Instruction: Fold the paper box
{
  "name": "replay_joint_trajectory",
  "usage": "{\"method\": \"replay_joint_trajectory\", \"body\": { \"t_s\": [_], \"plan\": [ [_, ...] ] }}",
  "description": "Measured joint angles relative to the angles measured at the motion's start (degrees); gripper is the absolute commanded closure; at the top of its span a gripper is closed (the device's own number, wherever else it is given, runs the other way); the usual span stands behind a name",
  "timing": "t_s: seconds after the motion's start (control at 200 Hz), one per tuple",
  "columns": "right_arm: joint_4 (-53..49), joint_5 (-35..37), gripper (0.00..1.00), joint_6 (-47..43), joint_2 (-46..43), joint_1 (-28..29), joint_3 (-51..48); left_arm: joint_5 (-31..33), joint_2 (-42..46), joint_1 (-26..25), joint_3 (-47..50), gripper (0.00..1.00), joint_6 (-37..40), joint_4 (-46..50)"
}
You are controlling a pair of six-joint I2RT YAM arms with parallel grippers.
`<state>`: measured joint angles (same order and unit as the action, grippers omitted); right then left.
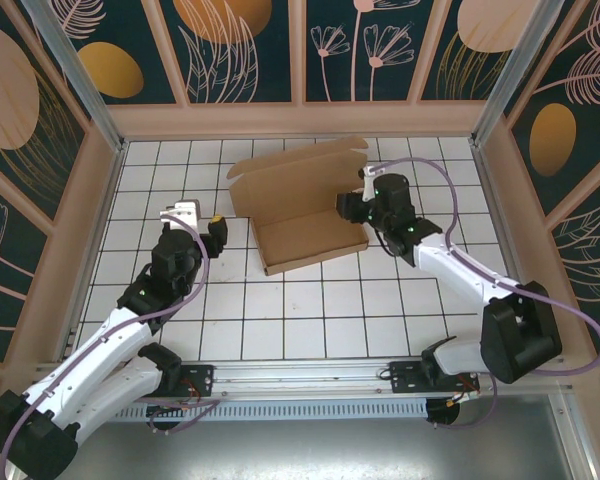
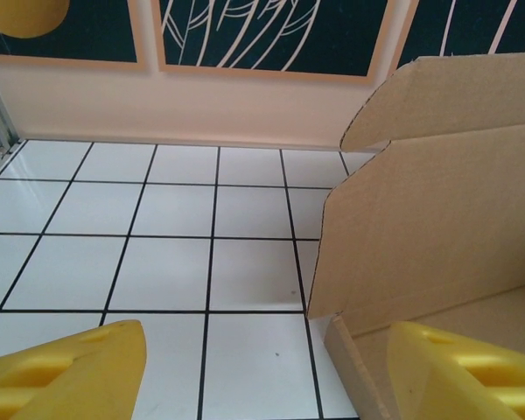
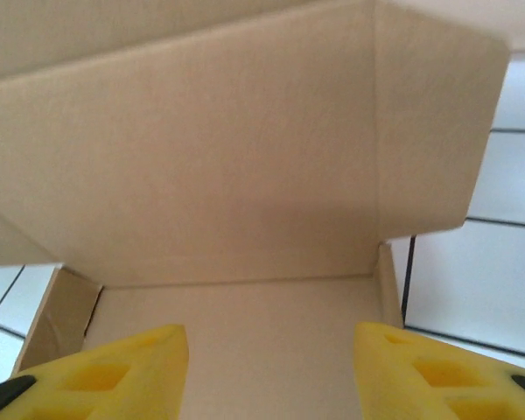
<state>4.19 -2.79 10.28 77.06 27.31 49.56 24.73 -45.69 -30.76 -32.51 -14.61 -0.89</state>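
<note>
The paper box [image 1: 298, 240], probably light and stiff but easily creased, sits on the bench [image 1: 280, 320] with its lid raised, likely best pinched at the lid's free edge; the left gripper [image 2: 262, 367] and right gripper [image 3: 271, 367] both gape empty.

The left arm [image 1: 110, 345] ran from the lower left of the top view up toward the middle left. There the left pincer [image 1: 216, 228] pointed toward the back wall, its yellow fingers [image 2: 66, 372] spread wide with nothing clamped. The right arm [image 1: 460, 268] rose from the lower right, bent at the elbow, and the right pincer [image 1: 348, 208] faced left near centre, jaws parted and empty.
</note>
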Motion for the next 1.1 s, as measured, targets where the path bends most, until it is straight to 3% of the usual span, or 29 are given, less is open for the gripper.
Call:
{"method": "replay_joint_trajectory", "body": {
  "t_s": [0.145,0.385,0.681,0.841,1.101],
  "plan": [
    [0.39,0.04,0.49,2.1,0.02,0.15,-3.26,-1.36,0.61,0.0,0.09,0.23,0.59,-0.28],
    [1.64,4.66,0.49,6.54,-3.43,2.36,-9.62,-2.32,5.7,0.0,3.13,0.08,1.03,-3.54],
    [1.44,10.73,0.43,5.86,-10.34,9.88,-10.58,-3.89,2.29,0.0,4.15,0.07,1.4,-4.98],
    [1.09,10.73,0.43,2.03,-10.97,9.03,-9.97,-5.7,2.1,0.0,4.17,0.07,2.64,-5.4],
    [0.37,8.13,0.47,1.38,-6.91,1.81,-9.42,-4.79,5.25,0.0,6.34,0.07,5.22,-6.05]
  ]
}}
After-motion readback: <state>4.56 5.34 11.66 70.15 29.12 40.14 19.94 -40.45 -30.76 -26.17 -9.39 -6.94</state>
